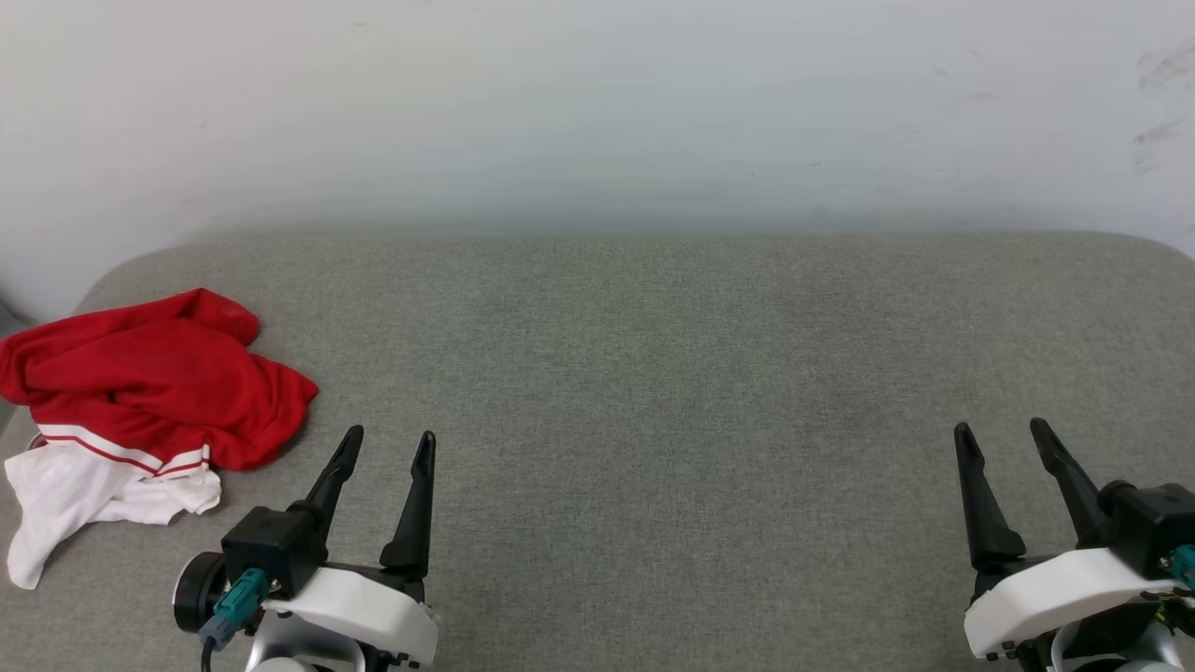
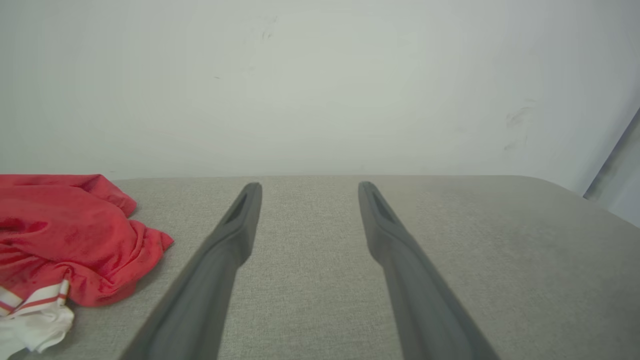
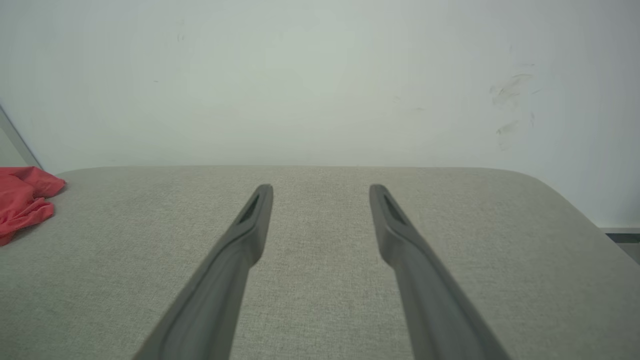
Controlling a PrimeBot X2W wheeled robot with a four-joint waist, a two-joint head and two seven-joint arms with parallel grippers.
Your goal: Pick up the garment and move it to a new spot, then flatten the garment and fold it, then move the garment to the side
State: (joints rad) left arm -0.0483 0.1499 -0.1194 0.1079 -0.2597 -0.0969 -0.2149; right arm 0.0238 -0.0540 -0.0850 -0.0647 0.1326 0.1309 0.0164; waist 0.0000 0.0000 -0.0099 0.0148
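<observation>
I saw the garment (image 1: 149,392) crumpled at the far-left of the grey cushion (image 1: 653,373). My left gripper (image 1: 387,446) and right gripper (image 1: 1004,437) sat near, fingers apart, holding nothing.

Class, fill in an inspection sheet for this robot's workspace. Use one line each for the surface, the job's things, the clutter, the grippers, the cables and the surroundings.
Surface: grey fabric surface with rounded far corners, flat and unmarked.
Job's things: garment lies in a crumpled heap at the surface's left edge, red part on top, white sleeve with striped trim on the near side; neither gripper touches it.
Clutter: nothing seen.
Grippers: left gripper open and empty, just right of the garment; right gripper open and empty, far across the surface.
Cables: teal plug with a dark lead at the left wrist; another teal plug at the right wrist.
Surroundings: pale wall behind, with scuff marks at upper right.
</observation>
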